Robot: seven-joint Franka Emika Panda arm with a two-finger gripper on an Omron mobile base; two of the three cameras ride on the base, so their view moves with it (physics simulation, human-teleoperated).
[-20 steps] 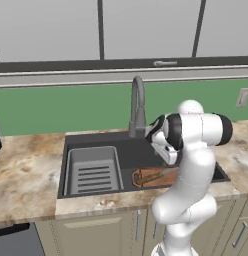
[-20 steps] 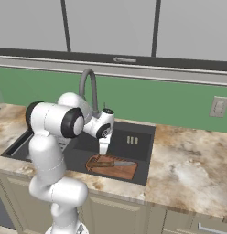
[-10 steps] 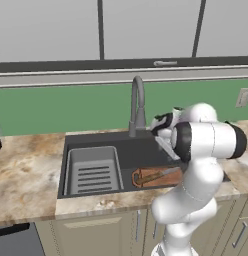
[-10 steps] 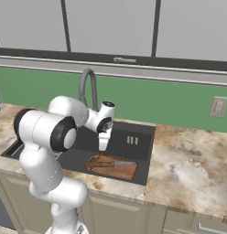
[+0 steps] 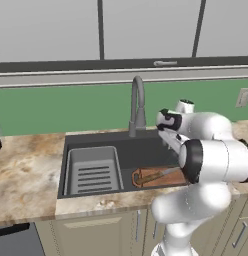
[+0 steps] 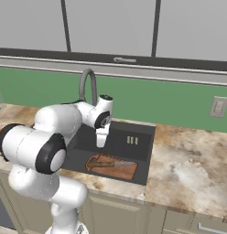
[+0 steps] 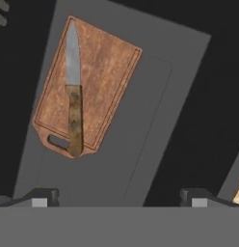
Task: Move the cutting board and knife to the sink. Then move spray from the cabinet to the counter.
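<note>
While the arm reached out over the sink (image 5: 96, 142), the gripper (image 6: 101, 141) hung above the dark basin with its two fingers spread wide apart and nothing between them. In the hand view the two dark fingertips (image 7: 40, 197) stood far from each other at the bottom, and the space between them was bare grey basin floor.

The cutting board (image 6: 111, 166) lay flat on the bottom of the sink, in the right part of the basin as the left base view showed it. The knife (image 7: 72, 91) lay on top of the board, along its length, with the silver blade pointing away from the board's handle end and the brown handle reaching down to the slot cut in that end. The gripper was above the board and apart from it, touching neither the board nor the knife.

A grey ribbed tray (image 5: 92, 170) sat in the left part of the basin, beside the board. The curved grey faucet (image 5: 138, 105) rose behind the basin. The marbled counter (image 6: 188, 169) ran on both sides of the sink. Above the green wall were the pale cabinet (image 5: 148, 27) doors, which seemed closed, though the view of them was poor.
</note>
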